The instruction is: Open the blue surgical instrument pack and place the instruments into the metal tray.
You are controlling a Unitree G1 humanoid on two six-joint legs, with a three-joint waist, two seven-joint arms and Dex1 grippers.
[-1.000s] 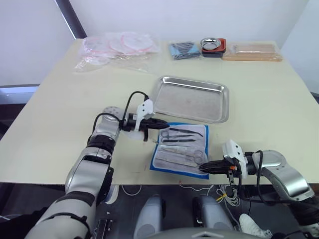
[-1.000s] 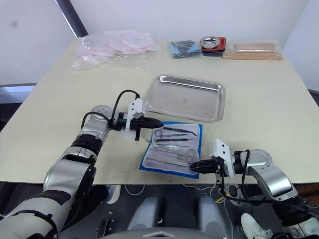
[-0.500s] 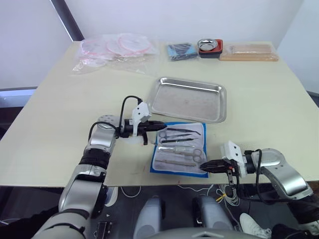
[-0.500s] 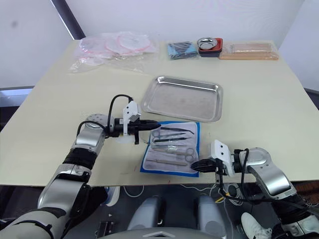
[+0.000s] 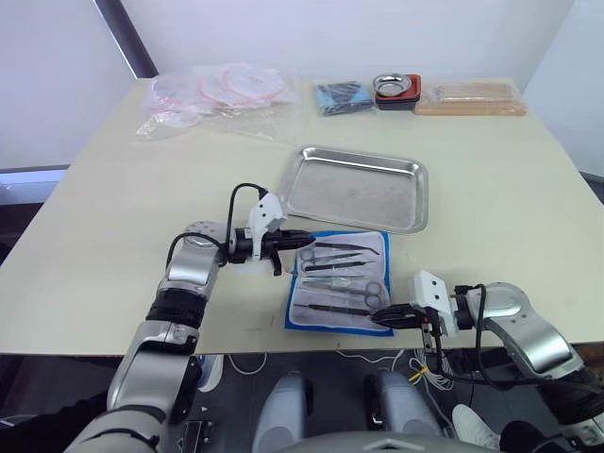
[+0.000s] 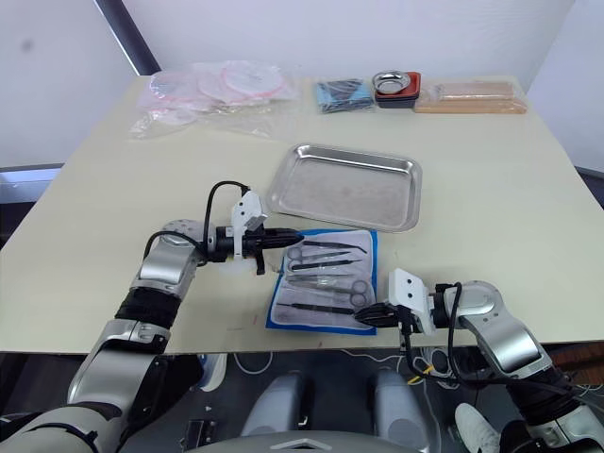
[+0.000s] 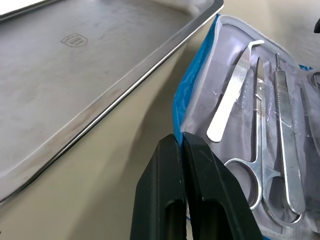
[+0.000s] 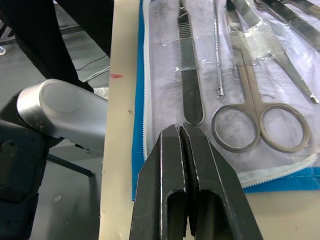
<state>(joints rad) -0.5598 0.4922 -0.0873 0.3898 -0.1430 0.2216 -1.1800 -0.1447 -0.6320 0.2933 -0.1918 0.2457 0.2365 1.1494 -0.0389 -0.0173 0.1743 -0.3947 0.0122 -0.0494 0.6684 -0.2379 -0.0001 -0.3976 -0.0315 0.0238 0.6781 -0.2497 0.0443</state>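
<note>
The blue surgical instrument pack [image 5: 338, 281] lies open near the table's front edge, pale lining up. Several instruments rest in its pockets, among them scissors [image 8: 260, 120], a flat handle [image 8: 190, 80] and tweezers [image 7: 235, 92]. Just behind the pack sits the metal tray [image 5: 359, 189], with nothing in it. My left gripper [image 5: 308, 242] is shut, its tips [image 7: 181, 137] at the pack's far left edge. My right gripper [image 5: 377, 319] is also shut, its tips [image 8: 180, 129] over the lining at the pack's near right corner. Neither holds an instrument.
Clear plastic bags [image 5: 217, 94] lie at the back left. A dark blue cloth bundle [image 5: 342, 94], a small steel bowl with a red-black base [image 5: 396, 88] and a beige flat box [image 5: 469, 96] line the back edge. The table's front edge [image 5: 245, 347] runs just below the pack.
My right gripper has barely moved, still at the pack's near right corner. My left gripper stays at the pack's far left edge. The camera shifted a little.
</note>
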